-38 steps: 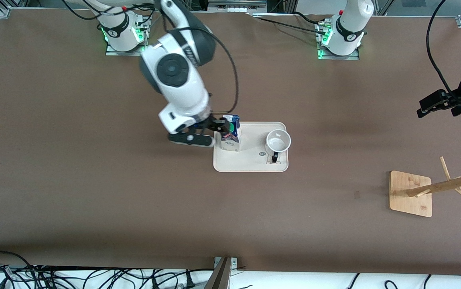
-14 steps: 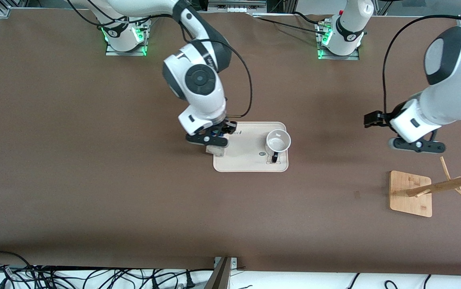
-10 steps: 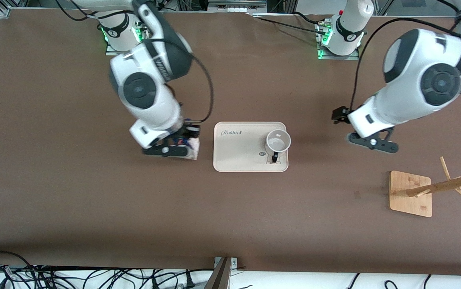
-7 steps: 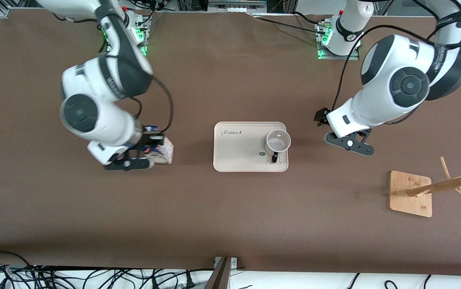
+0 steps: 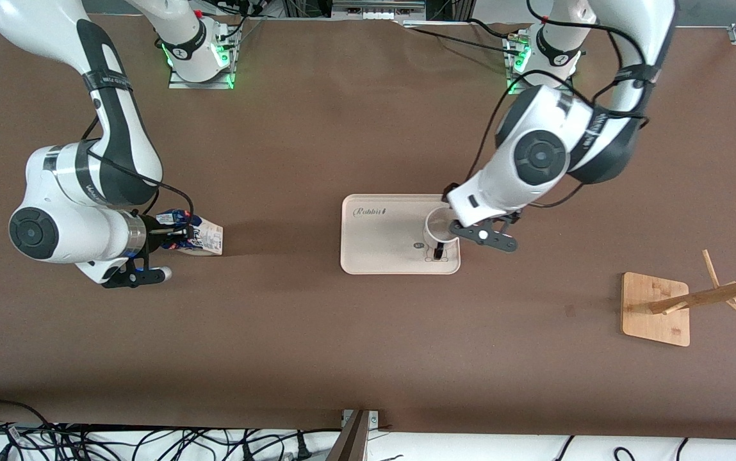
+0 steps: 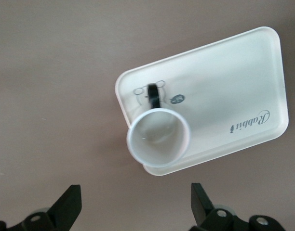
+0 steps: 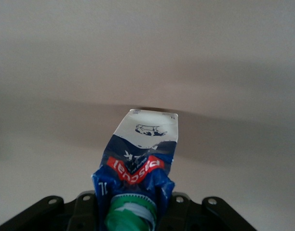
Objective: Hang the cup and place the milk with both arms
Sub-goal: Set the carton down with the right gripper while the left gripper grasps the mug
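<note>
Front view, left-centre of the frame: the right gripper (image 5: 172,235) holds the milk (image 5: 204,238) by its dark-blue gable top, fingers closed on it, the carton tilted low over the bare brown counter (image 5: 316,333) well apart from the tray (image 5: 368,256). In the right wrist view the green cap (image 7: 130,214) sits just at the fingers. The carton looks light with soft card walls that would dent; the stiffer folded top is the sounder hold. Centre of the frame: the left gripper (image 5: 448,221) hangs over the cup (image 5: 437,225), fingers spread wide and empty; its wrist view shows them (image 6: 70,207) either side of the cup (image 6: 158,137). The cup stands upright on the tray corner, handle (image 5: 438,253) toward the camera. It appears rigid, smooth, probably breakable; rim wall or handle are likely grasps. The wooden rack (image 5: 694,299) stands at right.
</note>
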